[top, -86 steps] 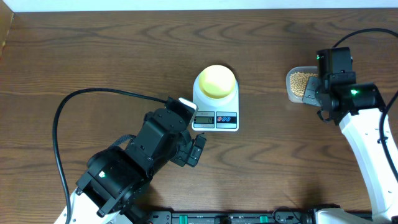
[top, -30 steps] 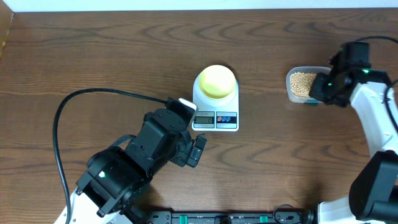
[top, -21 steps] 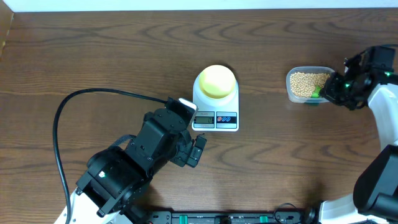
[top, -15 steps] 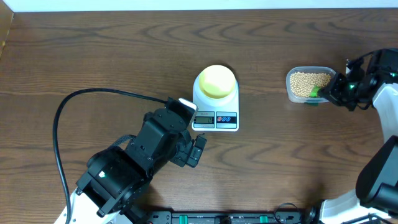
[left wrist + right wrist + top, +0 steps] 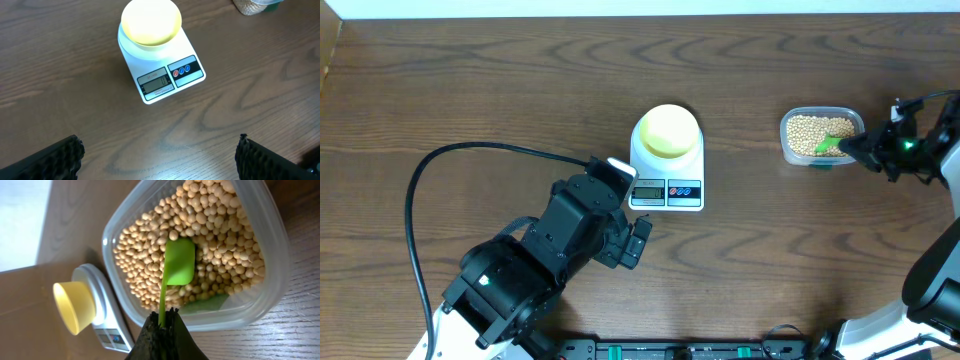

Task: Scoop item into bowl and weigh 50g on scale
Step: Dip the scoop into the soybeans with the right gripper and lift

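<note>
The pale-yellow bowl (image 5: 668,130) sits on the white scale (image 5: 667,190), empty; both also show in the left wrist view, the bowl (image 5: 151,21) above the scale (image 5: 165,80). Tan beans (image 5: 210,235) fill a clear plastic tub (image 5: 272,255) at the right (image 5: 817,135). My right gripper (image 5: 162,325) is shut on the handle of a green scoop (image 5: 179,262), whose blade rests on the beans inside the tub. In the overhead view it (image 5: 868,148) is at the tub's right edge. My left gripper (image 5: 157,160) is open and empty, above bare table in front of the scale.
The black cable (image 5: 450,160) of the left arm loops over the table at the left. The white wall edge (image 5: 620,8) runs along the far side. The left arm's body (image 5: 550,250) fills the front left.
My right arm came down and turned at the tub's right edge, uncovering more of the beans. The green scoop now reaches into the tub from the right. The left arm has not moved.
</note>
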{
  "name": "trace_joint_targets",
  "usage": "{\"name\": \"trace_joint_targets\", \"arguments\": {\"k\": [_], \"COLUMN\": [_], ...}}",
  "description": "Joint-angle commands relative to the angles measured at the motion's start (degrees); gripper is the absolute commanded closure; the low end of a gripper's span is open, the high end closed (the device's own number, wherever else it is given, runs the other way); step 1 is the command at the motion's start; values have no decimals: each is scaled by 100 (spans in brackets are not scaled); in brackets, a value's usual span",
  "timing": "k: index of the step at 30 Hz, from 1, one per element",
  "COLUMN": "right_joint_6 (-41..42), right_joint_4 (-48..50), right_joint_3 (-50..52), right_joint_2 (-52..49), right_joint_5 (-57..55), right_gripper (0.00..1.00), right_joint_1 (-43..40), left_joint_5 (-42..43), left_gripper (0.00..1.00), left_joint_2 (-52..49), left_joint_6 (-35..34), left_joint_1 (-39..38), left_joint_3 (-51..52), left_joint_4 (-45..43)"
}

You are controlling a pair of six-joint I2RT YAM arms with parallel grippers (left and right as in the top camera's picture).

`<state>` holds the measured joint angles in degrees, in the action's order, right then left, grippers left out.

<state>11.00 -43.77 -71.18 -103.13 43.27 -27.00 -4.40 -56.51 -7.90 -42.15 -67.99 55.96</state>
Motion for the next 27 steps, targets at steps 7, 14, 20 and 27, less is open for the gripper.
{"name": "trace_joint_targets", "arguments": {"k": [7, 14, 20, 27], "right_joint_6": [-302, -407, -450, -501], "right_joint_4": [28, 28, 31, 28], "right_joint_3": [0, 0, 0, 0], "right_joint_2": [-190, -190, -190, -190], "right_joint_5": [1384, 1947, 2623, 3556], "right_gripper": [99, 99, 99, 99], "right_joint_1": [-579, -868, -1027, -1049], "left_joint_5": [35, 35, 35, 35], "left_gripper": [1, 1, 1, 1], "left_joint_2": [4, 4, 4, 4], "left_joint_6": [-33, -33, -33, -33], "left_joint_1": [-4, -4, -4, -4], "left_joint_3": [-114, -114, -114, -114], "left_joint_4": [20, 20, 20, 17]}}
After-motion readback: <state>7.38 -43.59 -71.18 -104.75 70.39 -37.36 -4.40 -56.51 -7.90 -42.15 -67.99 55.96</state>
